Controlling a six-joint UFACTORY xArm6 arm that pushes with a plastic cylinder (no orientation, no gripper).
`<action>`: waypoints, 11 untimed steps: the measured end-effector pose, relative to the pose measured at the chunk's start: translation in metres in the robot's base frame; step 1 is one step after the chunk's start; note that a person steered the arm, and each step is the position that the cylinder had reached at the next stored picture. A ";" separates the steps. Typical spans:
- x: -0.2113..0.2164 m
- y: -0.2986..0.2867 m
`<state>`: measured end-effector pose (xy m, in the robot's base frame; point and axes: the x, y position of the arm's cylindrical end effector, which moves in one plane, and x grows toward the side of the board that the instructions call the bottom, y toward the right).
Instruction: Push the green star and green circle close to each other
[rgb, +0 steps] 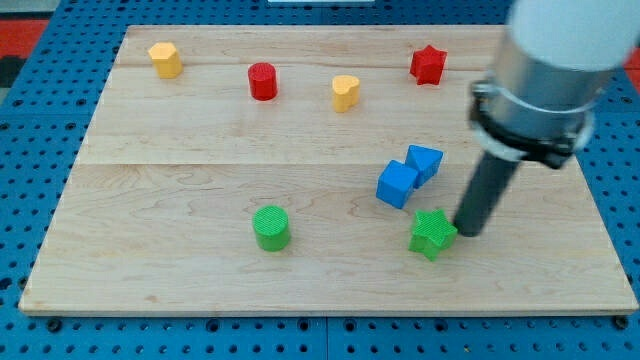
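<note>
The green star (431, 233) lies at the lower right of the wooden board. The green circle (270, 227) stands well to its left, at about the same height in the view, with a wide gap between the two. My tip (466, 232) is down on the board just to the right of the green star, touching or almost touching its right edge. The dark rod rises from the tip up and to the right into the arm's grey collar.
Two blue blocks (398, 184) (424, 162) sit touching each other just above the green star. A red cylinder (262, 81), a yellow heart (345, 92), a red star (427, 64) and a yellow hexagon (165, 59) line the top of the board.
</note>
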<state>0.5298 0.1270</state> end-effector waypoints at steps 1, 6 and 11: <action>0.016 -0.025; 0.086 -0.140; 0.050 -0.120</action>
<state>0.5795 0.0073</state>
